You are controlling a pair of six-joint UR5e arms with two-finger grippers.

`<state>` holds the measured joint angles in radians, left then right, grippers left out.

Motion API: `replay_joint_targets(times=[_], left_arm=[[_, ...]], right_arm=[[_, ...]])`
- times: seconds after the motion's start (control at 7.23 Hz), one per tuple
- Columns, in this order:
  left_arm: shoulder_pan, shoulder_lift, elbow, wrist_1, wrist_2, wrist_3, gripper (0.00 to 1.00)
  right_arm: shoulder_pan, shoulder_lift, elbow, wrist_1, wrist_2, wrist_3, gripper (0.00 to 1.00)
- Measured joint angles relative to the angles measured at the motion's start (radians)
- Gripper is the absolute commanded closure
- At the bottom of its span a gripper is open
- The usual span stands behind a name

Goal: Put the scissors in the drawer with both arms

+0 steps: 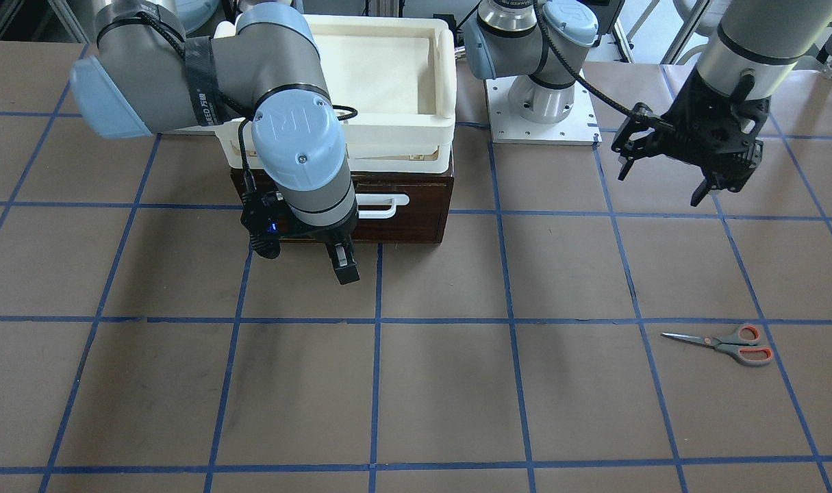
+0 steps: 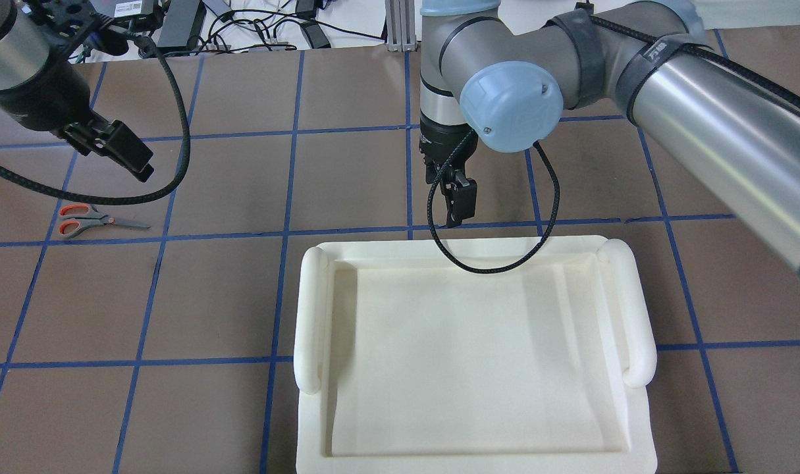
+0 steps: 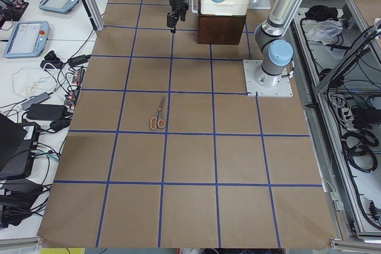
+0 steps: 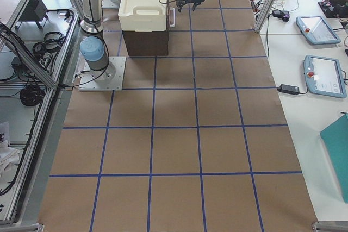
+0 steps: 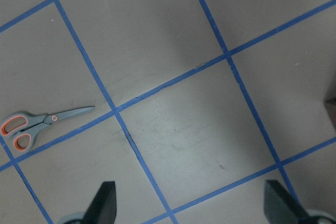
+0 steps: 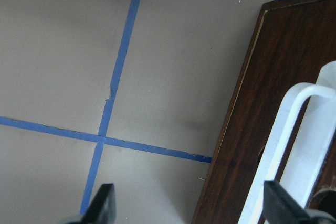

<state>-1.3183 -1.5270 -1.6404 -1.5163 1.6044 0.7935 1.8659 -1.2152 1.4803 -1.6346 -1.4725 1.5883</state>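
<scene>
The right gripper [image 6: 191,208] shows 2 black fingertips [image 6: 105,204] spread wide apart at the bottom edge. Beyond 1 tip stands the dark brown wooden drawer front [image 6: 273,66] with its white bar handle [image 6: 275,145]. Beyond the other tip, blue tape lines [image 6: 123,51] cross on the brown paper-covered table [image 6: 184,51].

Seen from the front camera, the brown table [image 1: 443,397], gridded with blue tape, carries the scissors [image 1: 720,344] at four o'clock, blades pointing to nine o'clock. A dark wooden drawer [image 1: 416,219] stands at eleven o'clock and a white base plate [image 1: 511,130] at one o'clock.
</scene>
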Motion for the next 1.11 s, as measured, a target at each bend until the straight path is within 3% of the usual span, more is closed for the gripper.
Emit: replay_joint_targets(times=[0.41,1.11], left_arm=[[0.181,-0.069,-0.104,0.089,-0.002,0.465,0.0],[0.214,-0.374,-0.125,0.468,0.015,1.145,0.0]], right_arm=[[0.004,0.023,0.0,0.009,0.016,0.034,0.0],[0.004,0.036,0.002,0.059,0.015,0.071,0.0]])
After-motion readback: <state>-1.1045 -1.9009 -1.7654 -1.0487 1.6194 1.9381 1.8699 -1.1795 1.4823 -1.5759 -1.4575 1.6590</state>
